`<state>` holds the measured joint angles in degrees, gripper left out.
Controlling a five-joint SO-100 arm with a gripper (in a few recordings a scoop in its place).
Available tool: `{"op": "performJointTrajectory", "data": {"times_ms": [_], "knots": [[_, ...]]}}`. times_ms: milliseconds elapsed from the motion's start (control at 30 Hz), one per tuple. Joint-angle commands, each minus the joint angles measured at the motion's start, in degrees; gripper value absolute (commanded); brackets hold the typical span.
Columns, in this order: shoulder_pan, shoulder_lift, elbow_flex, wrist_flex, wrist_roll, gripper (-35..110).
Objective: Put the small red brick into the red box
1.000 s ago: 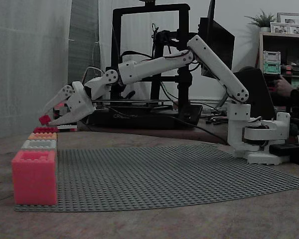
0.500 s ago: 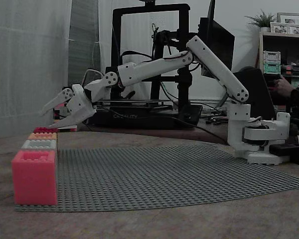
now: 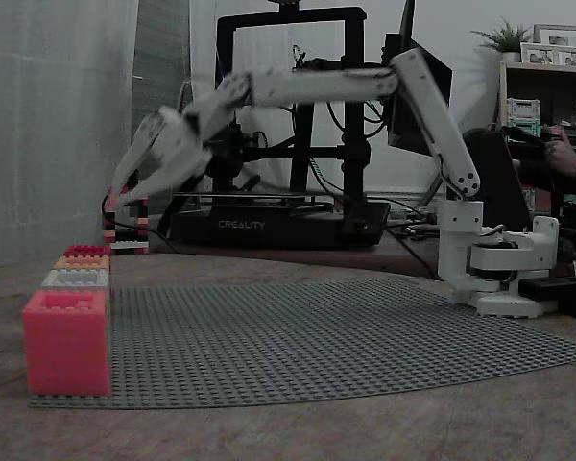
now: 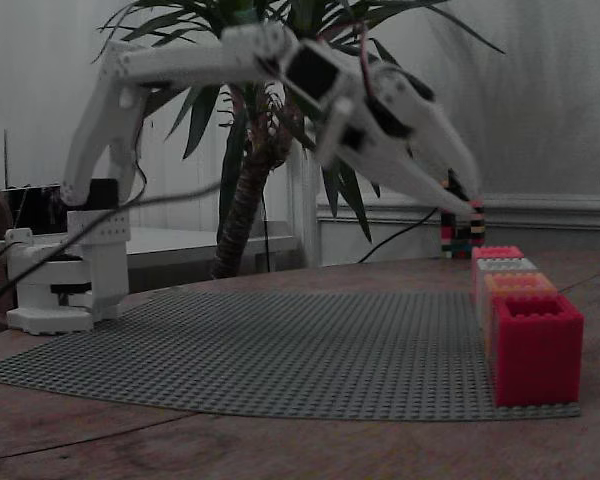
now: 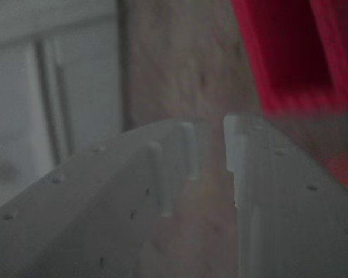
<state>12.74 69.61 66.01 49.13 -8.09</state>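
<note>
The white arm (image 3: 317, 86) reaches out level, and its end effector (image 3: 130, 197) hangs in the air, tilted down toward the far left corner of the grey studded plate (image 3: 317, 327) that lies on the desk (image 3: 269, 432). Its jaws stand apart with nothing between them, which both fixed views and the wrist view (image 5: 209, 133) show.

Four boxes stand in a row along that left edge. A tall red box (image 3: 65, 341) is at the near corner, then a pale box (image 3: 75, 279), an orange box (image 3: 82, 261) and another tall red box (image 3: 86, 251) at the far end.

I cannot tell where the small red brick lies, how it looks or which way its long axis runs. The side views hide the boxes' insides. In the blurred wrist view an open red box (image 5: 290, 58) sits past the right finger, and its hollow is dark.
</note>
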Motion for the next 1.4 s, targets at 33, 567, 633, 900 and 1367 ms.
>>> {"op": "performJointTrajectory", "data": {"times_ms": [33,567,633,900,1367], "knots": [[-4.04,25.75,11.16,14.50,-2.29,0],[-11.34,82.88,76.46,19.16,5.89,0],[-11.69,87.28,79.72,20.57,6.42,0],[-12.66,105.03,90.26,27.51,7.56,0],[-14.15,114.87,97.21,31.64,8.35,0]]}}
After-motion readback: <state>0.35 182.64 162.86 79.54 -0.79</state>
